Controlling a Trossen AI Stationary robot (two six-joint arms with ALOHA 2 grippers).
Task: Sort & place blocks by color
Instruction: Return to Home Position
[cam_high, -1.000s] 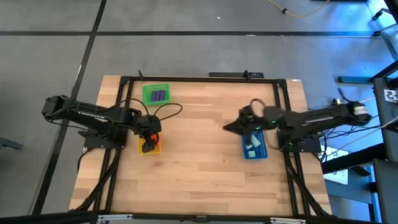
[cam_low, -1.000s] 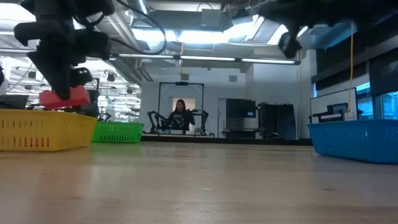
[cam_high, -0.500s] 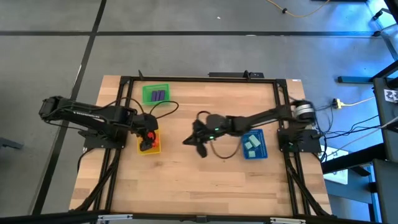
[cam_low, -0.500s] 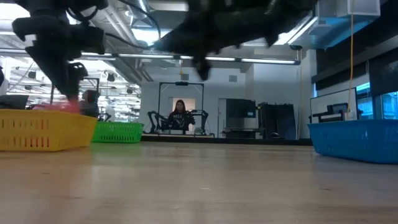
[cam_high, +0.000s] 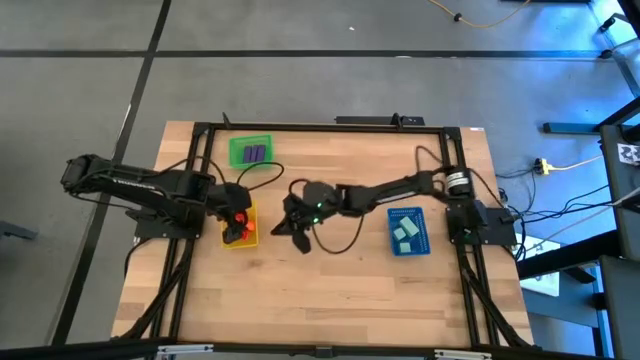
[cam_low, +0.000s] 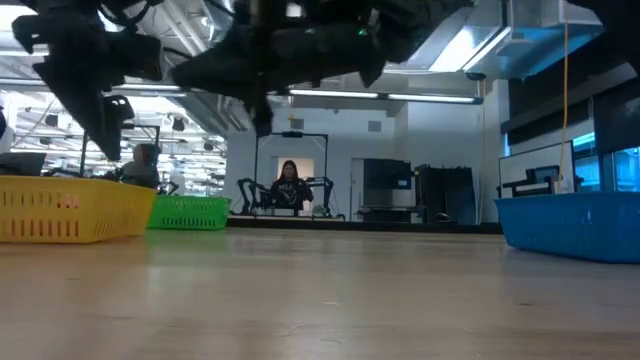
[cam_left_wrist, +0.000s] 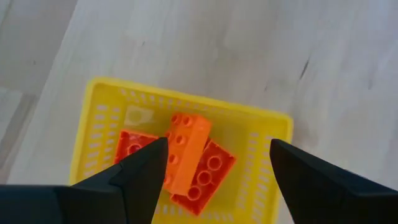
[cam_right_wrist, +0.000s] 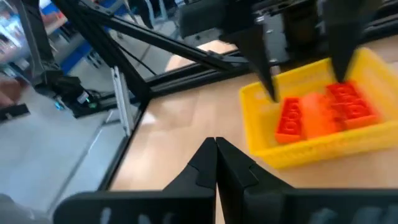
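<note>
Several orange-red blocks (cam_left_wrist: 186, 152) lie in the yellow tray (cam_left_wrist: 102, 102), the lighter one slanting across two darker ones. My left gripper (cam_left_wrist: 217, 144) hangs open just above them, touching nothing; it stands over the tray (cam_high: 246, 238) in the high view. My right gripper (cam_right_wrist: 216, 149) is shut and empty, stretched across the table to a spot (cam_high: 290, 228) just right of the yellow tray and above the wood. Purple blocks (cam_high: 255, 153) rest in the green tray (cam_high: 235, 150). Light teal blocks (cam_high: 405, 232) rest in the blue tray (cam_high: 422, 240).
A black frame runs along the table's left, far and right edges (cam_high: 330, 126). Bare wood (cam_high: 330, 290) fills the near half. The right arm (cam_high: 390, 190) spans the table's middle above the board. Cables loop beside both wrists. A person (cam_low: 291, 180) sits far behind the table.
The orange-red block my left gripper held above the yellow tray has gone down into the tray and left the fingers. My right arm has swung from over the blue tray toward the table's left, ending close beside the yellow tray.
</note>
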